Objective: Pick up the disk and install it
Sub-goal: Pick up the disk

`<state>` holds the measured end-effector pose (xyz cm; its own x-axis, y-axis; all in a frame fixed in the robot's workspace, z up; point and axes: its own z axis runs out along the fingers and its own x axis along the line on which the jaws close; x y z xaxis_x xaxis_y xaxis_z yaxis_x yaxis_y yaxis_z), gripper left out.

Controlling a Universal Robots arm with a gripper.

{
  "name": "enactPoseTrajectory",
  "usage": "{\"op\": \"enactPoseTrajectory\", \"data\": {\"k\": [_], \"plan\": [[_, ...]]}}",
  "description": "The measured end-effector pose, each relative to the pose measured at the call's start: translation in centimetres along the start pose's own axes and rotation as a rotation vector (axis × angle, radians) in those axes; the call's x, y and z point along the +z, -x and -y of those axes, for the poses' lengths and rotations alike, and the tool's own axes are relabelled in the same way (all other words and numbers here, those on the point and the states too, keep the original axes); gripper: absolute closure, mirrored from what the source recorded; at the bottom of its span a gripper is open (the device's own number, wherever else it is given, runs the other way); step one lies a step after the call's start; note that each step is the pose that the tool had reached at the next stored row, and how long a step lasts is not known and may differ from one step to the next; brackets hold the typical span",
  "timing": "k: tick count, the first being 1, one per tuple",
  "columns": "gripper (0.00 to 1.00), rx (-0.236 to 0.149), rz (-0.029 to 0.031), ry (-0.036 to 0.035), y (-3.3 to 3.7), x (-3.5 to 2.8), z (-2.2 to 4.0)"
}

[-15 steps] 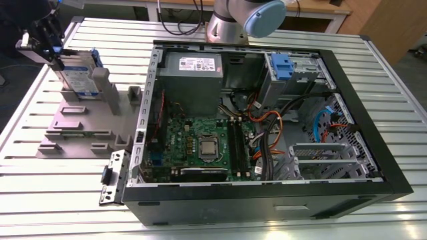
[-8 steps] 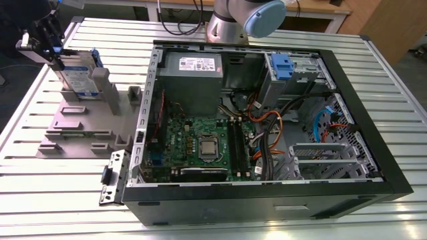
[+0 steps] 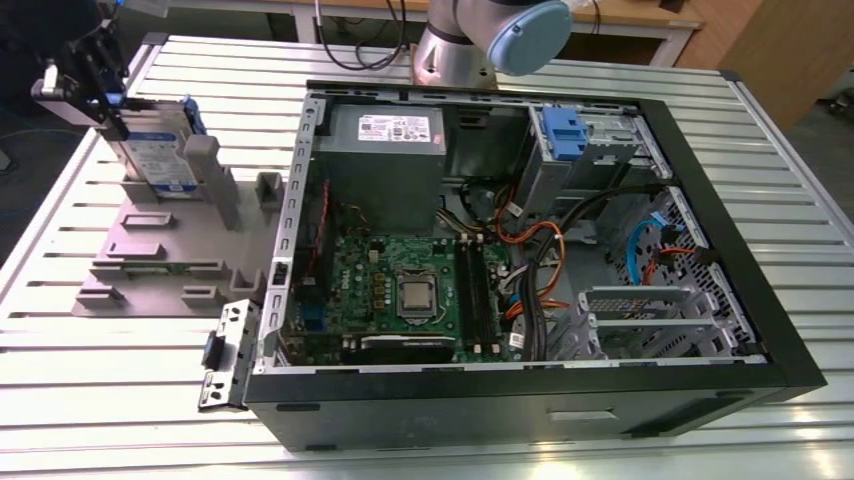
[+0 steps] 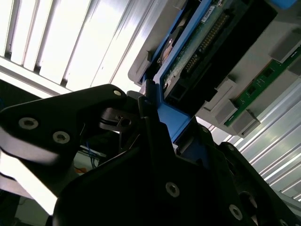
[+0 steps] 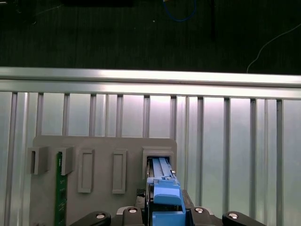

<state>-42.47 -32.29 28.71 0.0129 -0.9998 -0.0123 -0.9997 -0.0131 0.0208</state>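
The disk, silver with a white-and-blue label and blue side rails, stands on edge in a slot of the grey holder at the exterior view's left. My gripper sits over its top edge, with the jaws closed on the blue rail. In the first wrist view the blue rail of the disk runs between the gripper's fingers, above the holder's slot. The second wrist view shows the disk's circuit-board side and the rail pinched by a black finger.
An open computer case lies flat on the slatted metal table. Inside are the motherboard, a grey power-supply box, cables and a blue latch piece by the drive bay. A green memory stick stands in another holder slot.
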Motion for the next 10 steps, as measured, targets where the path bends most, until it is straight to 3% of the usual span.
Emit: {"op": "enactPoseTrajectory", "data": {"k": [10], "plan": [[0.63,0.000,0.0000,0.0000,0.01,-0.58,-0.01]]}}
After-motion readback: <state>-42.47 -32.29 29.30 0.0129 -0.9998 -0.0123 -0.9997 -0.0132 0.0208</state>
